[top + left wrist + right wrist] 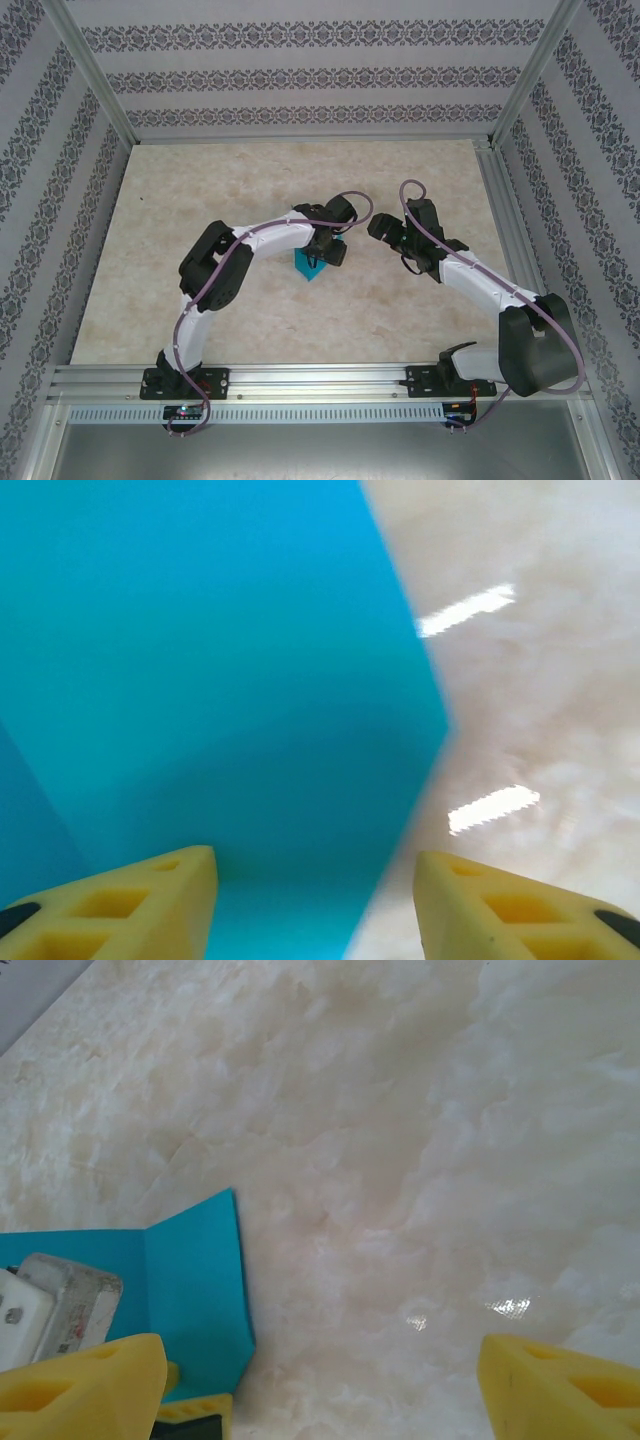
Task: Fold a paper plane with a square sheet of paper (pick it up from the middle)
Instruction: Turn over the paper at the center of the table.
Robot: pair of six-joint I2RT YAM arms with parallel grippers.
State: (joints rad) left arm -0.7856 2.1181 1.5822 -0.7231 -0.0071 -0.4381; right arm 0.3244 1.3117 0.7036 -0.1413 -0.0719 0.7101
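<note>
The partly folded teal paper [220, 680] is seen lying on the table [420, 1110] under the left gripper [312, 885], whose fingers are spread apart. The right gripper [320, 1370] is held wide open nearby, with nothing gripped.

Left end effector [315, 868] parted, right [320, 1352] (seemingly) wider

Top: we look down from above and behind the arm bases [185, 382], far back — the whole table [233, 309] fits.
Left wrist: we face down past the left gripper [315, 860], very close over the paper [200, 680].
Right wrist: we sit farther off behind the right gripper [322, 1350], tilted toward the table.
Shared: all three catch the paper — and the table around it.
</note>
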